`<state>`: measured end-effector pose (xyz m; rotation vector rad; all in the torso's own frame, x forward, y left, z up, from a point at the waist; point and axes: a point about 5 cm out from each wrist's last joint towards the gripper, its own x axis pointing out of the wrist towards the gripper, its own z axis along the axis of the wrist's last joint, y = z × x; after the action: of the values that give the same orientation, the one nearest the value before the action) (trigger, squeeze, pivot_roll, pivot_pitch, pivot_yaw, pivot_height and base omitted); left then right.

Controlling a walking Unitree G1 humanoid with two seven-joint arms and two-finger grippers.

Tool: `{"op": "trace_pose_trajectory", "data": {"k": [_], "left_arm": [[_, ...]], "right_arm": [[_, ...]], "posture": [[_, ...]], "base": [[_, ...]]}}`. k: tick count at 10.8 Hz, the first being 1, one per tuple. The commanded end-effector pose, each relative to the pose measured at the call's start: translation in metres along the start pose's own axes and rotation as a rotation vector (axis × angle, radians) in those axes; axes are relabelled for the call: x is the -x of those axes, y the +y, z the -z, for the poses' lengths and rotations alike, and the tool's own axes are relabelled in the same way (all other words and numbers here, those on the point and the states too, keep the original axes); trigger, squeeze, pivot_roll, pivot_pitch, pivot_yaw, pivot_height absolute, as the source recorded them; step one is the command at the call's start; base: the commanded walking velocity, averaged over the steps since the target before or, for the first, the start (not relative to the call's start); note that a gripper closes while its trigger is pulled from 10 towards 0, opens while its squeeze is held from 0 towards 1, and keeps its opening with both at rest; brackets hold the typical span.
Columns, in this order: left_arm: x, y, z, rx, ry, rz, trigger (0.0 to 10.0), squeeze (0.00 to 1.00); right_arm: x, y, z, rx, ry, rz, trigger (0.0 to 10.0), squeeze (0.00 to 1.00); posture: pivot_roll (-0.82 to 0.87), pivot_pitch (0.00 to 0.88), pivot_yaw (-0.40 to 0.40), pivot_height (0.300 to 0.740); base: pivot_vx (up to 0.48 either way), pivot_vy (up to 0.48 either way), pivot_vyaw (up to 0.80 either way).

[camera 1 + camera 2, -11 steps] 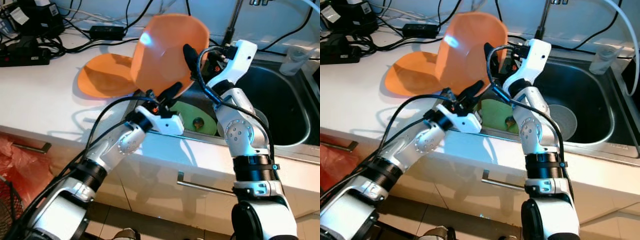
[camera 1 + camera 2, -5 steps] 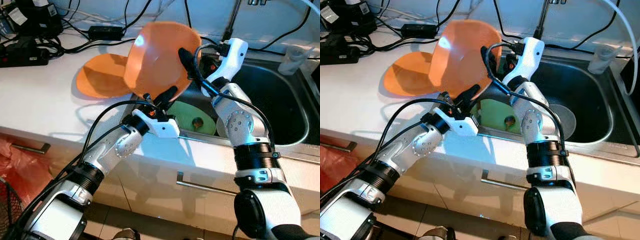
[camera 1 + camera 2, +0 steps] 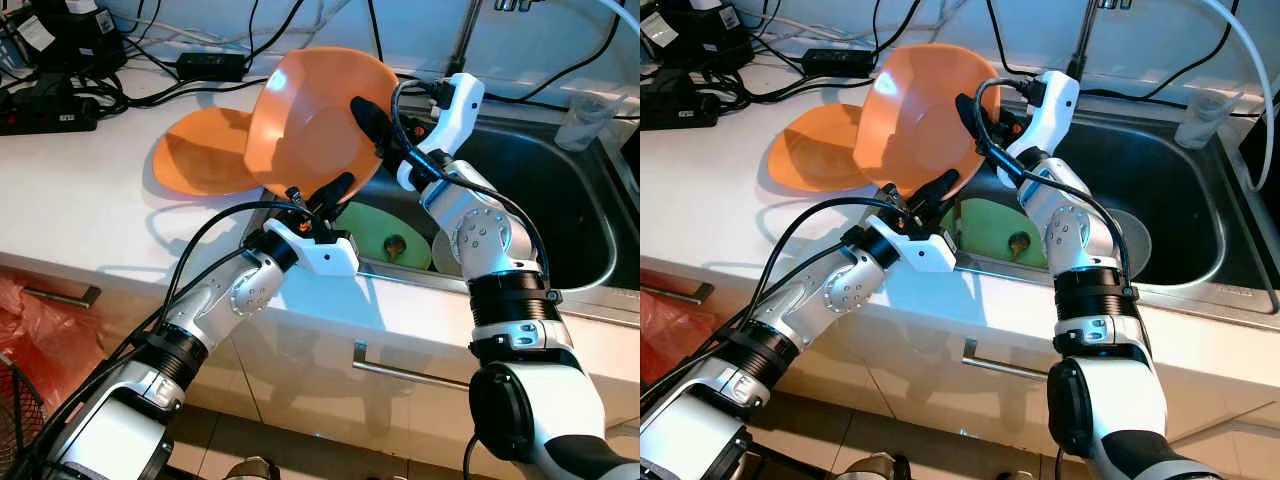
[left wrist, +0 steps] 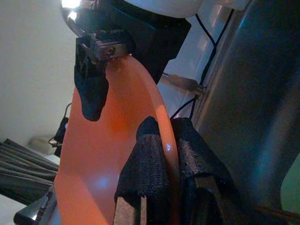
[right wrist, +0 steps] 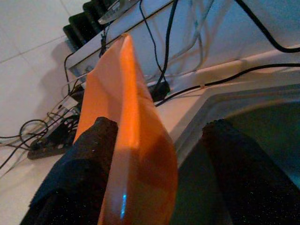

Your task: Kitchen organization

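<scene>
Orange bowl [image 3: 320,125] tilted above sink [image 3: 560,200] edge | left claw [image 3: 322,196] pinching rim | right claw [image 3: 372,112] spread astride rim | second bowl [image 3: 200,155] on bench [image 3: 80,190] beside sink | stacking unfinished

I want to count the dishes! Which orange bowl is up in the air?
The round orange plastic bowl nearer the sink, tipped on edge, with the left gripper pinching its lower rim. The other orange bowl lies flat on the white counter.
</scene>
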<state>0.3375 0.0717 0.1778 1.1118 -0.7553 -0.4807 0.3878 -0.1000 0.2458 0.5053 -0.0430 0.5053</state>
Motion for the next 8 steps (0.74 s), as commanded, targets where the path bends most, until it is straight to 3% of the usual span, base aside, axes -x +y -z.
{"op": "trace_pose_trajectory", "data": {"k": [1, 8], "left_arm": [[-0.012, 0.012, -0.026, -0.006, -0.146, -0.083, 0.0, 0.00], [-0.012, 0.011, -0.028, -0.006, -0.161, -0.077, 0.0, 0.00]], "right_arm": [[0.003, -0.012, 0.016, -0.019, 0.092, 0.049, 0.0, 0.00], [0.006, -0.016, 0.026, -0.015, 0.142, 0.042, 0.0, 0.00]], "posture": [[0.09, 0.073, -0.022, 0.740], [0.09, 0.079, -0.022, 0.740]], "base": [[0.000, 0.000, 0.00], [0.000, 0.000, 0.00]]}}
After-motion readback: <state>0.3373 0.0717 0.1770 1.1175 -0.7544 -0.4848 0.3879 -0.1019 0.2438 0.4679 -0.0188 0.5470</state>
